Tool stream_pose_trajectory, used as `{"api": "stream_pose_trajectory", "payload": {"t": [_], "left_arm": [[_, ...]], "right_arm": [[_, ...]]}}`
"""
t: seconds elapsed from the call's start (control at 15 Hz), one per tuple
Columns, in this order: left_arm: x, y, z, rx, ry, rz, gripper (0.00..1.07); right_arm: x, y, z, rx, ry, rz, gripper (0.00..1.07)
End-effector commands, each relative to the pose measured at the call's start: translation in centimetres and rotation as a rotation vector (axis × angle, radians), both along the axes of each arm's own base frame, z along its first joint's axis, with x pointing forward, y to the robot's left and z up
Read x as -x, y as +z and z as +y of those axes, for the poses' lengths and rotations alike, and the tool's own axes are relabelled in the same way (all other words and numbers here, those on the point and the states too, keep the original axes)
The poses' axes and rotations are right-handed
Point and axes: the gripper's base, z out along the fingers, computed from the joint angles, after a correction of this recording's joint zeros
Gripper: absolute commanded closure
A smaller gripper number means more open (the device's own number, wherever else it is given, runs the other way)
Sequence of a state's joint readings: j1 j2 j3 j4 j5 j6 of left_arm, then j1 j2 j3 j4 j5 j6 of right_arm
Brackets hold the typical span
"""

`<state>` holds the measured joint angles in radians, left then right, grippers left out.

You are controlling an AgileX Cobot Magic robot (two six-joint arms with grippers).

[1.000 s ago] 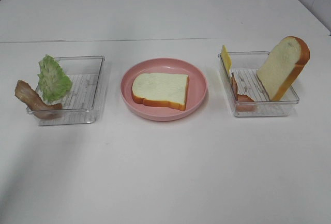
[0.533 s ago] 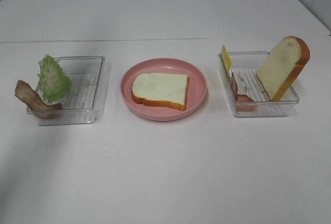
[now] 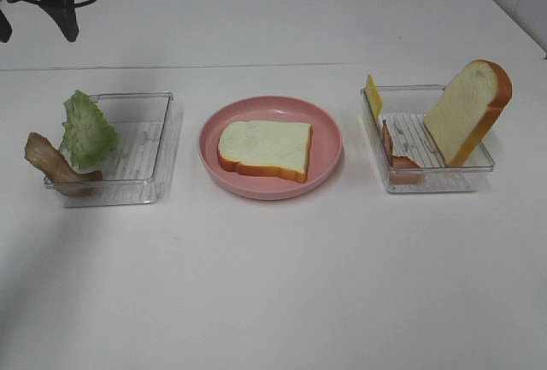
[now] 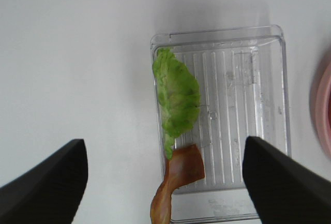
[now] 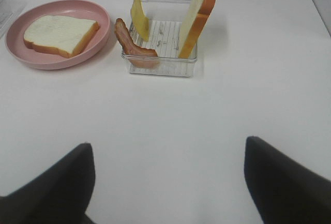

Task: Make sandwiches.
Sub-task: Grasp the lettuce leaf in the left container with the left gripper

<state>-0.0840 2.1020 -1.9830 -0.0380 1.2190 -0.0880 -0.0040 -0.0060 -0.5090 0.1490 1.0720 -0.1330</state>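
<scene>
Left gripper: jaws spread wide, nothing between them, wrist camera looking down on the left tray. Right gripper: also spread wide and empty, over bare table, well apart from the right tray.

One bread slice lies flat on the pink plate, mid-table between the two trays. Lettuce leaf leans on the left tray's outer wall; bacon strip hangs over that tray's rim just beside it.

Right tray: cheese square upright at the wall nearest the plate, second bacon strip beside it, second bread slice leaning on the opposite wall.
</scene>
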Motion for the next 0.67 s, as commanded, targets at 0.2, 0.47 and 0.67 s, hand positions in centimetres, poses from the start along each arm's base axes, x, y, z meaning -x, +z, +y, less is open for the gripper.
{"api": "stream_pose_trajectory", "payload": {"t": [0.2, 0.47, 0.67], "left_arm": [[-0.8, -5.7, 0.1, -0.034, 0.003, 0.183, 0.32], [-1.6, -8.7, -0.1, -0.029, 0.004, 0.217, 0.32], [-2.0, -10.2, -0.1, -0.032, 0.002, 0.223, 0.32]], "right_arm": [[0.1, 0.0, 0.0, 0.004, -0.004, -0.018, 0.32], [0.1, 0.0, 0.0, 0.004, -0.004, -0.018, 0.32], [0.1, 0.0, 0.0, 0.004, -0.004, -0.018, 0.32]]}}
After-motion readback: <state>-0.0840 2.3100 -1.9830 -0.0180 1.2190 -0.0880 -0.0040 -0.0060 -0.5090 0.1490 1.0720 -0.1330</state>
